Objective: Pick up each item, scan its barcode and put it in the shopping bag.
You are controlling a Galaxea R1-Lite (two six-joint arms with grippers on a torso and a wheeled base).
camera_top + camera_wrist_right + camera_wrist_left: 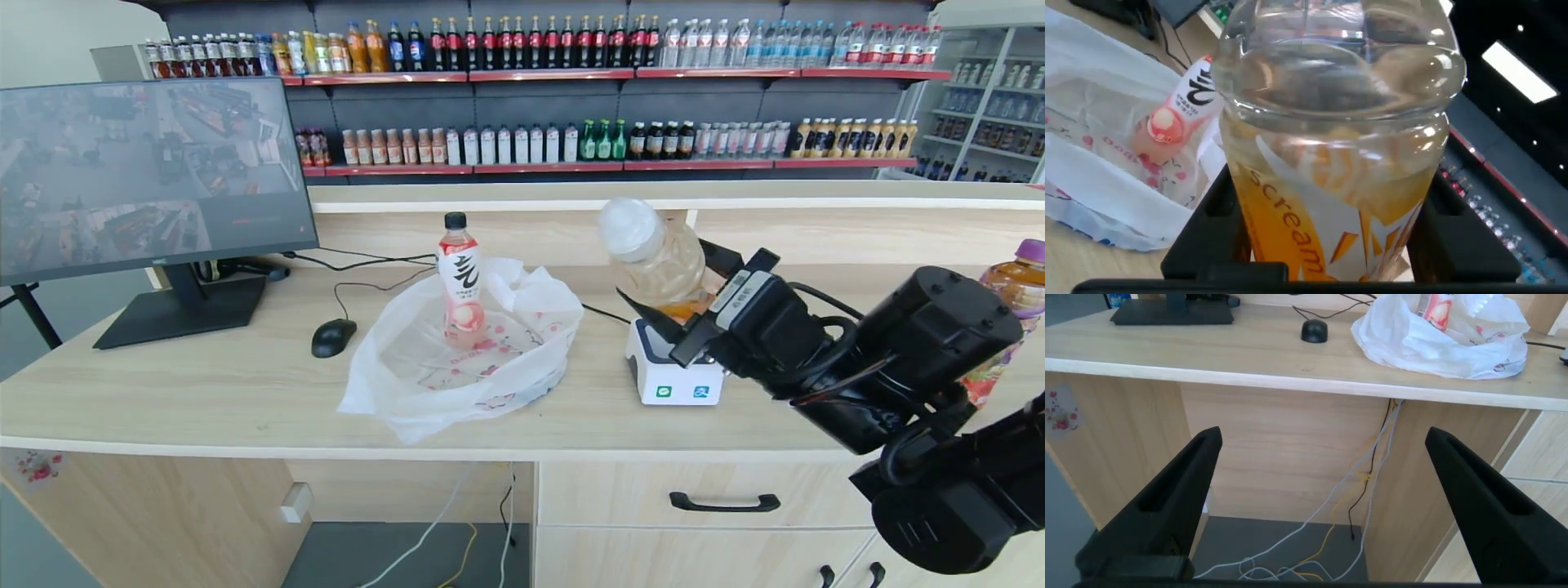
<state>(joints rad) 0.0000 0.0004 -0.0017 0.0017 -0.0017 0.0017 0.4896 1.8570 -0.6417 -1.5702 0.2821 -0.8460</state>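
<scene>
Right gripper [692, 317] clamped round orange-labelled plastic bottle [657, 257], tilted just above scanner [673, 382] beside shopping bag [392, 384]; probably smooth, slippery, a bit squashy, so hold mid-body at label; left gripper [1323, 434] wide open, empty.

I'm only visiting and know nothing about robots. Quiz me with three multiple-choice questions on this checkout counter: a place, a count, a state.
1. Where is the pink bottle? A in the shopping bag; B beside the monitor; C on the back shelf.
2. How many bottles are in that bag? A none; B one; C three.
3. The right gripper is: A open, empty; B shut on the orange-label bottle; C resting on the mouse.
Answers: A, it stands inside; B, only the pink one; B, fingers clamp its sides.
</scene>
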